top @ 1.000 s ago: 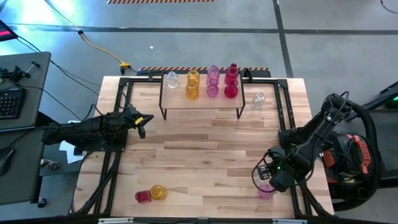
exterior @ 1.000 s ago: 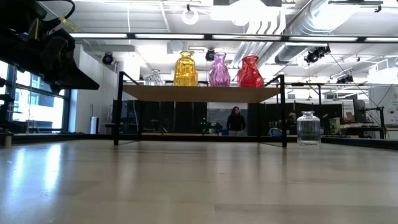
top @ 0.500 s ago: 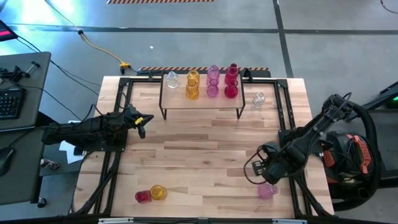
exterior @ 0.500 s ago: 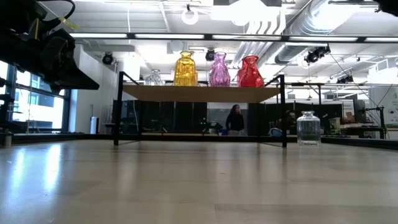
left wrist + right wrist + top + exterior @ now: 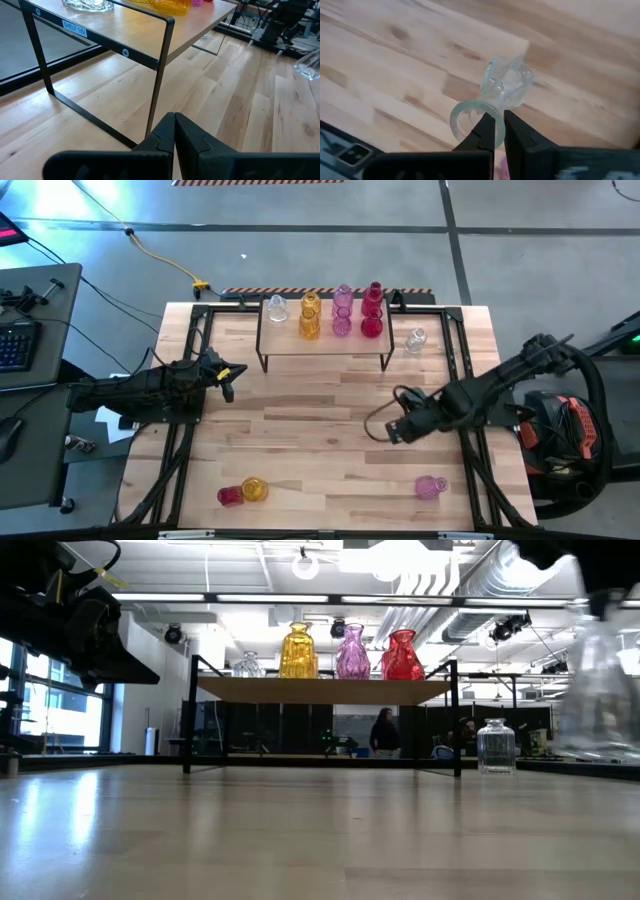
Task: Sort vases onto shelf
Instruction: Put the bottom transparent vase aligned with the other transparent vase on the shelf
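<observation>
- Landmark: shelf (image 5: 325, 345), standing at the far middle of the desk (image 5: 320, 430).
- On the shelf top, in a row: clear vase (image 5: 277, 308) at the left end, then amber vase (image 5: 309, 317), pink vases (image 5: 342, 311), red vases (image 5: 372, 311) toward the right end. Low view shows amber (image 5: 298, 651), pink (image 5: 352, 652) and red (image 5: 402, 656) upright on the top.
- Small clear vase (image 5: 416, 339) stands upright on the desk just beside the shelf's right end, off the shelf.
- Right gripper (image 5: 392, 430) is in front of the shelf's right end, over open desk. Right wrist view: its fingers are clenched on the rim of a clear glass vase (image 5: 505, 87), mouth toward the camera, body hanging clear of the desk.
- Same carried vase appears as a blurred clear shape (image 5: 600, 690) at the right edge of the low view.
- Pink vase (image 5: 430, 486) lies on its side well in front of the shelf, near the desk's front right.
- Red vase (image 5: 230, 496) and amber vase (image 5: 254, 489) lie touching, front left of the shelf.
- Left gripper (image 5: 228, 376) waits just left of the shelf's front left leg, fingers pressed together, empty.
</observation>
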Robot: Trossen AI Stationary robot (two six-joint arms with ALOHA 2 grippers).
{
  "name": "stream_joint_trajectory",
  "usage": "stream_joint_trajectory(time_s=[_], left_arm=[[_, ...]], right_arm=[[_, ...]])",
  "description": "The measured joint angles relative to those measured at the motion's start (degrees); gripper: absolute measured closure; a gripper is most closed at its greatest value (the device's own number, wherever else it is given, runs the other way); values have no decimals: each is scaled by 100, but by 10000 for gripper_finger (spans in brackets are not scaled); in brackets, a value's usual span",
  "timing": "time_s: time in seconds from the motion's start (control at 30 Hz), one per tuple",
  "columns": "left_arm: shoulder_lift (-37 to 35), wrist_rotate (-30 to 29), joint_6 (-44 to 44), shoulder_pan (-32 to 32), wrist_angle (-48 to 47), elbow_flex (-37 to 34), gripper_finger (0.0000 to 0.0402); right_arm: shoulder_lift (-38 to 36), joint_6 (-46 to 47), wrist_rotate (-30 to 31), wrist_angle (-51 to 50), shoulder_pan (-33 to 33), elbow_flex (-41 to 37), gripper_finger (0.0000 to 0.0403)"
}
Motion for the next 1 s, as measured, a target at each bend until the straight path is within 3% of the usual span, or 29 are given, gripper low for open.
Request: stream_joint_trajectory(time_s=[0.33, 0.67, 0.8, 1.0], left_arm=[[1, -2, 3, 1, -1, 0, 401], [0, 0, 0, 1, 1, 0, 401], [0, -1, 0, 0, 2, 0, 401], [0, 0, 2, 0, 2, 0, 401]], right_arm=[[60, -1456, -41, 935, -1135, 132, 403], [765, -2153, -475, 2265, -1650, 142, 403], [1154, -2479, -475, 2230, -1766, 614, 403], [2043, -3316, -458, 1699, -1980, 1928, 403]])
